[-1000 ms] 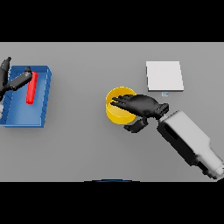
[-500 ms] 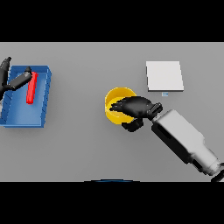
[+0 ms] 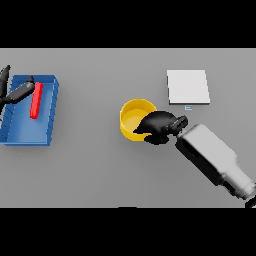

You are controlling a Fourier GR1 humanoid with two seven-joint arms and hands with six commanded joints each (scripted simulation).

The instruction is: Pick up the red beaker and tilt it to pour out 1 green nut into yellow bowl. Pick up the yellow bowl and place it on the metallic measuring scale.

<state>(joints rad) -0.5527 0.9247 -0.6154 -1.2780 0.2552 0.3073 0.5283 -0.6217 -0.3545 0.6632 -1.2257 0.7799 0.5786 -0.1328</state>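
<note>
The yellow bowl stands at the table's middle. My right hand lies over its right rim, fingers and thumb curled round that edge, hiding that side of the bowl. No green nut shows inside it. The red beaker lies on its side in a blue tray at the far left. My left hand hovers at the tray's upper left, fingers spread, just left of the beaker and not holding it. The metallic scale, a pale square plate, sits behind and to the right of the bowl.
The blue tray's walls enclose the beaker. My right forearm stretches from the lower right toward the bowl. Bare grey table lies between the tray and the bowl and along the front.
My right hand has stayed over the bowl's right rim and its fingers have closed over it. The left hand, beaker and bowl have stayed put.
</note>
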